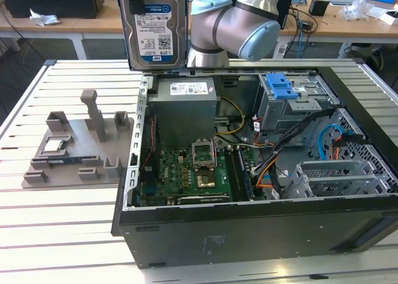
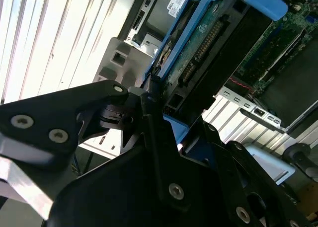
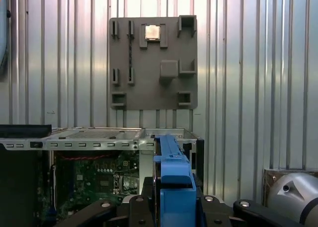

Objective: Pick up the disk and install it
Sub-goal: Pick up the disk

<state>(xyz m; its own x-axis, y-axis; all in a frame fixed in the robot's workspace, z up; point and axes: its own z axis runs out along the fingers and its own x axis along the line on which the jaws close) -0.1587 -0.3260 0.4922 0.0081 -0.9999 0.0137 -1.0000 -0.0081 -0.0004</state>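
Note:
The disk (image 1: 155, 29) hangs upright in the air above the back corner of the open computer case (image 1: 249, 234), on the exterior view's left, with its white-and-blue label facing that camera. My gripper (image 2: 161, 95) is shut on the disk's blue carrier frame, and the disk's green circuit side (image 2: 198, 48) shows beyond the fingers. In the first wrist view the disk's blue edge (image 3: 171, 172) stands between my gripper's (image 3: 171, 199) two black fingers. The grey drive cage with a blue latch (image 1: 283, 85) sits at the case's far side, toward the exterior view's right.
The grey power supply (image 1: 183, 110) lies just below the hanging disk, with the motherboard (image 1: 193, 172) in front of it. A grey fixture plate (image 1: 74, 153) with upright posts lies on the slatted table beside the case. Cables (image 1: 273, 166) run near the cage. The robot arm (image 1: 236, 29) rises behind.

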